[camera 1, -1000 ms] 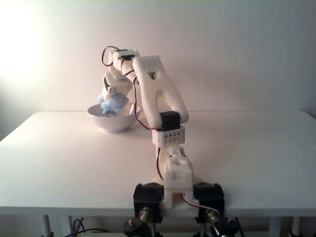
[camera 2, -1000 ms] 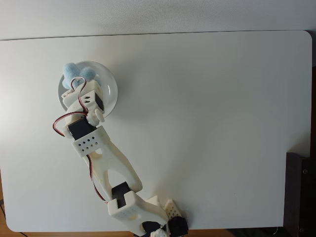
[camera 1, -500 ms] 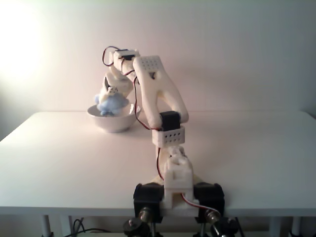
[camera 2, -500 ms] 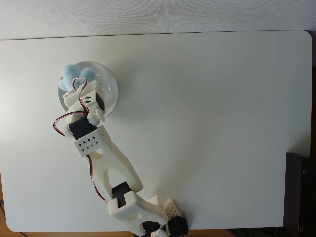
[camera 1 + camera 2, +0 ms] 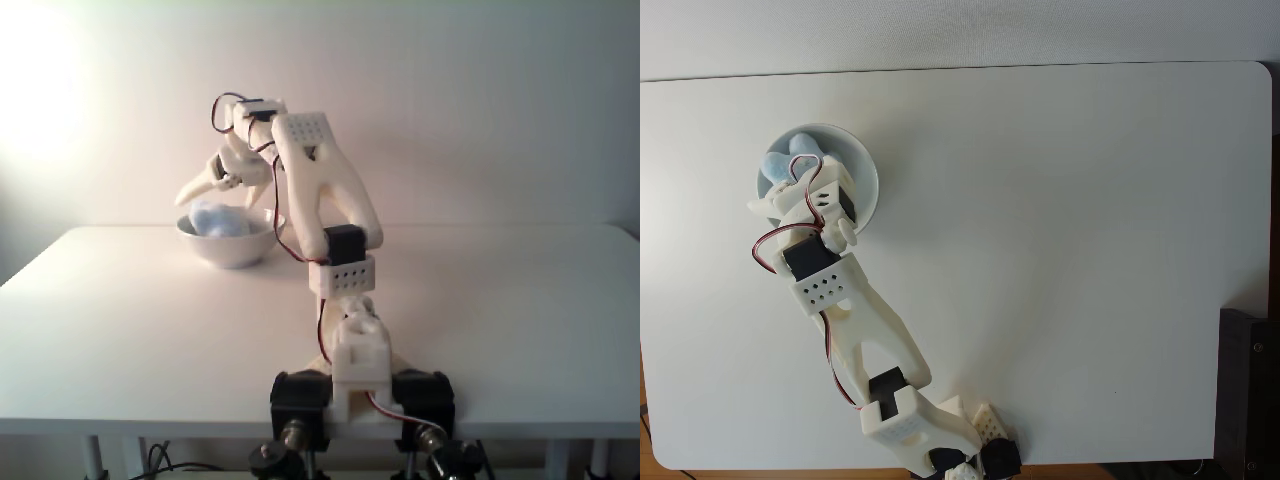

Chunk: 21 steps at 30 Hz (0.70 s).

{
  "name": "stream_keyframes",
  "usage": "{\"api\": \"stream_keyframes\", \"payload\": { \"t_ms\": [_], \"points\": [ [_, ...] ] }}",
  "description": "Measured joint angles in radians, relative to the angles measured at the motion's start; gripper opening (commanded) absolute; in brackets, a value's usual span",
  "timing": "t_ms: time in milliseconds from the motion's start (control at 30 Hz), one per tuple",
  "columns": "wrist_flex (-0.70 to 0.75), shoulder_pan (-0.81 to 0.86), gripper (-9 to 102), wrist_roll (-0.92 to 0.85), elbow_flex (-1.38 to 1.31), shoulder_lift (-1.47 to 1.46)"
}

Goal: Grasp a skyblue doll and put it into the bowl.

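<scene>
White table (image 5: pixel 520 300) under everything, bare apart from the rig; dark object (image 5: pixel 1248 395) at the lower right edge of the top-down fixed view, well away from the gripper and no obstacle. Arm (image 5: pixel 318 195) reaches from its base at the near table edge out over the bowl, red wires looping at the wrist. Bowl (image 5: pixel 231 247) sits directly below the gripper, white, wide rim up; in the top-down fixed view the bowl (image 5: pixel 862 172) is partly covered by the wrist. Gripper (image 5: pixel 204 192) hangs just above the rim, jaws spread apart, nothing between them, one finger pointing down-left in the front fixed view. Skyblue doll (image 5: pixel 220 219) lies inside the bowl, below the gripper tips and apart from them, its top showing just above the rim; from above the skyblue doll (image 5: pixel 792 161) sits in the far-left part of the bowl just ahead of the fingers. Judged: doll is released, placement looks done; gripper is open to let it drop. Nothing blocks a lift-away; only risk is a finger clipping the rim.
</scene>
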Motion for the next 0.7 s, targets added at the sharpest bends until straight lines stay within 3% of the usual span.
{"api": "stream_keyframes", "payload": {
  "t_ms": [700],
  "points": [
    [0.0, -0.006, 64, 0.0, 0.0, 0.161]
  ]
}}
